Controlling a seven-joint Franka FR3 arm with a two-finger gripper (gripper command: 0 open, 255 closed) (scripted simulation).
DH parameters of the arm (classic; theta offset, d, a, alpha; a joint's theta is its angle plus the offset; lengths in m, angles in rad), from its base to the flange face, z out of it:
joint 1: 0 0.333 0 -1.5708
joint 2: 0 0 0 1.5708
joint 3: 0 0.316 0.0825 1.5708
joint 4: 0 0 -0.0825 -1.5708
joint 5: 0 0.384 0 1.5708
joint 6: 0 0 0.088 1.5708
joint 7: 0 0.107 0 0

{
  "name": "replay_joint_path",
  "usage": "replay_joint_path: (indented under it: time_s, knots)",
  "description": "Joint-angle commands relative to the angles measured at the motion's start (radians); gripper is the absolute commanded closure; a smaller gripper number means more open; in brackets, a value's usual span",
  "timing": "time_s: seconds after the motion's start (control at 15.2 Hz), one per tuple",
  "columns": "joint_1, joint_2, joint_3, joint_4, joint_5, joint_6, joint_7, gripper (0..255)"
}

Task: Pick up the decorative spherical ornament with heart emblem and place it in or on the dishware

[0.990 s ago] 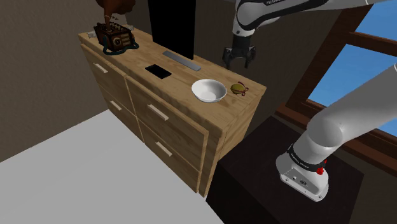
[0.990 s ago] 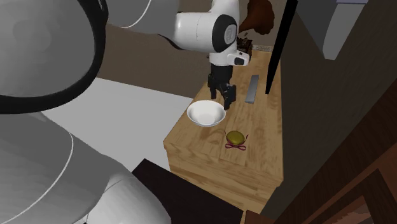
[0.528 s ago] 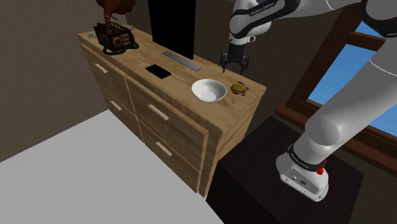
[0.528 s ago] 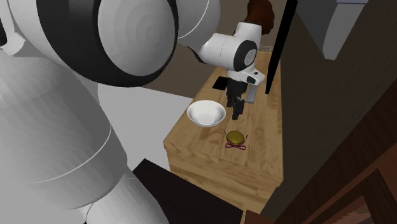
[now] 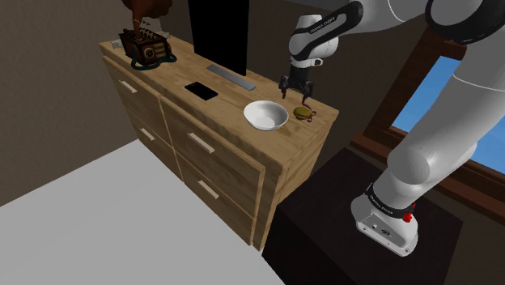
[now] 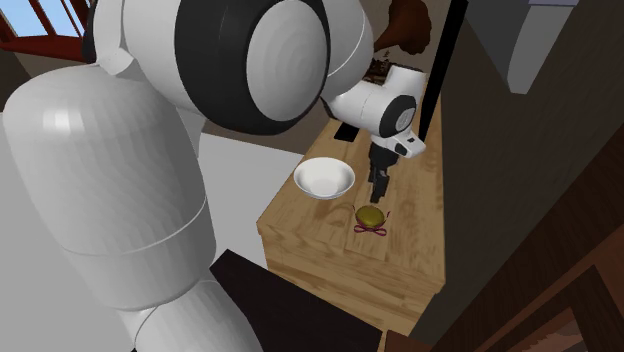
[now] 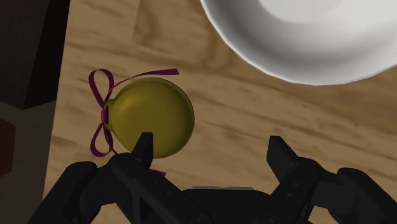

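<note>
The ornament (image 5: 303,112) is seen lying on the wooden counter (image 5: 218,121) near the corner closest to the stand, just inside the end edge. It is drawn as a dull gold ball with a magenta ribbon bow tied at its cap; no heart emblem can be made out on the side that shows. The white bowl (image 5: 251,113), taken to be the dishware meant, is set just beside it towards the counter's middle, apart from it and not touching.

The gripper (image 5: 294,97) is held low above the ornament, pointing down at the counter, and nothing is carried in it. In the wrist view the fingers (image 7: 145,149) are seen spread wide: one tip is laid over the ball's near side, while the other stands over bare wood between ball and bowl. The ornament (image 7: 149,118) is therefore not centred in the gap, and a small sideways correction is judged to be needed so that the ball is straddled before the hand is lowered.

The wide spread is judged to be kept so that the ball's full width can be cleared. A round, smooth body may be nudged and rolled towards the end edge if one tip is set down on it first
</note>
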Motion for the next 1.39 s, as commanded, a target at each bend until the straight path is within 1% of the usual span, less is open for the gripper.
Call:
replay_joint_path:
  time_s: [0.0,0.13,0.59,0.66,1.25,1.32]
  knots:
    - [0.000,0.010,0.000,-0.014,0.001,0.025,0.000,0]
    - [0.000,0.020,0.000,-0.025,0.001,0.045,0.000,0]
    - [0.000,0.021,0.000,-0.024,0.001,0.045,0.000,0]
    - [0.000,0.021,0.000,-0.024,0.001,0.045,0.000,255]
    - [0.000,0.021,0.000,-0.024,0.001,0.045,0.000,255]
    - [0.000,0.021,0.000,-0.024,0.001,0.045,0.000,0]
